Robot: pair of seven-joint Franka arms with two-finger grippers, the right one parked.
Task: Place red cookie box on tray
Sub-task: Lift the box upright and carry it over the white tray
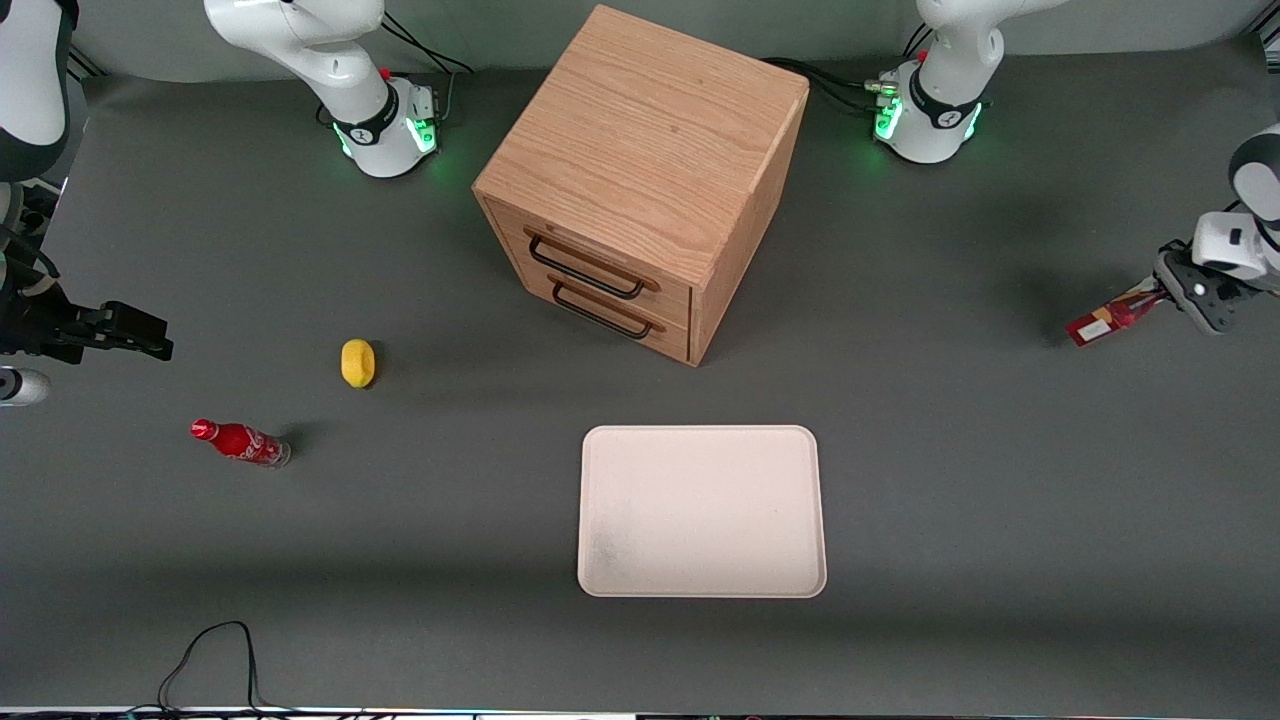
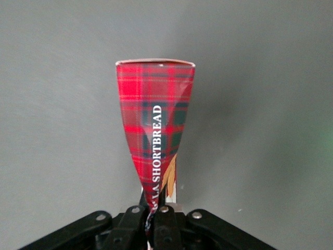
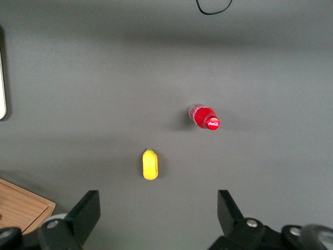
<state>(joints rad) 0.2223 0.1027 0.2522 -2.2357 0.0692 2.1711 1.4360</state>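
Nearest the front camera you have the tray point(image 1: 702, 511), a wide cream rectangle lying flat on the grey table point(image 1: 1000, 520) with nothing on it. A little farther from the camera stands the wooden drawer cabinet point(image 1: 640, 180), its two handled drawers facing the tray; the yellow lemon point(image 1: 358, 362) and the small red soda bottle point(image 1: 240, 442) lie toward the parked arm's end and play no part in your move. Your load is well apart from all of this, out at the working arm's end of the table: the gripper point(image 1: 1160, 295) has its fingers clenched around the middle of the red cookie box point(image 1: 1108, 319), and the wrist view shows the tartan carton point(image 2: 156, 130) pinched tight at the gripper point(image 2: 155, 221) (the cardboard visibly twists and narrows where the fingers bite). The box's long axis runs straight out from the fingers, pointing toward the middle of the table and drooping slightly, its white end panel leading; it appears lifted clear of the cloth, judging by the shadow beneath. So the relation that matters is simple: the tray lies from the box in roughly the direction the white end already points, and nearer the front camera. You will likely need to carry it across and level it before setting it down inside the rim.
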